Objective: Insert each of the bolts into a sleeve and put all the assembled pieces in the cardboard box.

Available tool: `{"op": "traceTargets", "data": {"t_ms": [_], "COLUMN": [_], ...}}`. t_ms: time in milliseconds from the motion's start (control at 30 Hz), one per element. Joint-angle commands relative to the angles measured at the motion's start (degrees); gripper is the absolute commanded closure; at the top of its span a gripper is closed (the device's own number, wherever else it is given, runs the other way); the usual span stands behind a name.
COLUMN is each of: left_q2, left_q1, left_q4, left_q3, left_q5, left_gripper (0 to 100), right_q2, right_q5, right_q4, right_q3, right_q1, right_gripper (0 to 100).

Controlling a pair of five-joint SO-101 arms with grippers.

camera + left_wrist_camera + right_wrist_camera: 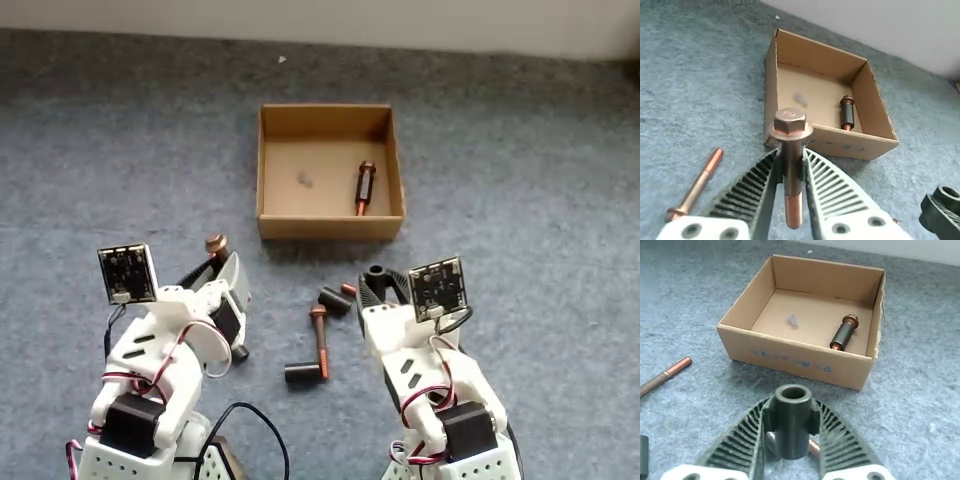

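- Your left tool stands at the left of the grey carpeted tabletop. Its ribbed black fingers are closed in on a copper-coloured hex-head metal bolt. The shank is pinched between them, and the flanged head sticks out past the fingertips toward the box.
- Between your two arms a second copper-coloured bolt lies loose on the tabletop, head on the far side from you.
- At that bolt's near tip a short black cylindrical plastic sleeve lies on its side. You can't tell whether it touches the tip or only sits just beside it.
- Just beyond the loose bolt's head lies another black sleeve, near your right tool. A small copper end shows just beside it, and the rest of that piece is hidden by the tool.
- The open brown cardboard box sits beyond both tools, roughly midway between them and apart from each.
- Inside the box, near its right wall, one assembled piece lies flat: a bolt seated in a black sleeve, with the head toward the far wall.
- Your right tool stands at the right, fingers closed onto a third black sleeve. The sleeve is held upright, with its open bore facing up above the fingertips. The box lies straight ahead of it.
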Motion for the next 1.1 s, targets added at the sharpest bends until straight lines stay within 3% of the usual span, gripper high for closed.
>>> {"op": "traceTargets", "data": {"t_ms": [0,133,300,467,700,933,1067], "left_q2": [-0.57,-0.57,-0.57,-0.57,-0.57,-0.57,-0.57], "left_q1": [-0.57,-0.48,-0.13,-0.13,-0.04,4.26,9.01], "left_q4": [-5.8,-12.04,-19.96,-26.46,-31.56,-28.66,-28.92], "left_q3": [-0.22,-0.22,-0.57,-0.57,-1.27,-4.44,-5.85], "left_q5": [-0.44,-0.18,-0.18,-0.09,-0.35,-0.62,-4.84], "left_gripper": [99,99,99,99,99,99,99], "right_q2": [-0.75,-0.75,-0.75,-0.75,-0.66,-0.66,-0.66], "right_q5": [-2.2,-9.58,-9.67,-9.32,6.95,7.82,8.0], "right_q4": [-3.3,-5.49,-10.07,-20.88,-34.95,-35.03,-34.07], "right_q3": [-0.4,-0.4,1.54,8.48,15.25,15.69,15.69], "right_q1": [-0.04,-2.33,-5.05,-9.45,-13.93,-16.31,-16.31], "right_gripper": [99.2,99.2,99.2,99.3,99.3,99.3,99.3]}}
